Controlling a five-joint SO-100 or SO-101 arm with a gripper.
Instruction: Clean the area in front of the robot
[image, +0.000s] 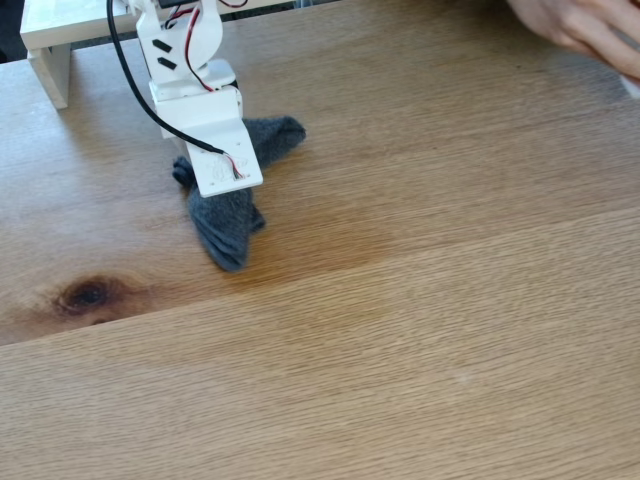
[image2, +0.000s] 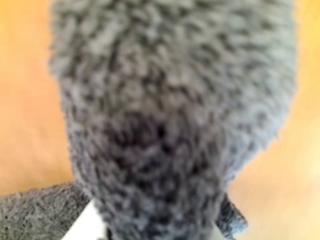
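One grey sock, long axis near-far

arm on top of sock, upper left of table

Fixed view: white blocky plastic robot arm sits over the grey fuzzy sock, which lies on the light-oak wood-grain tabletop. White shelf-like stand behind, far left corner. Dark knot front-left of sock. Person's hand top right, well apart.
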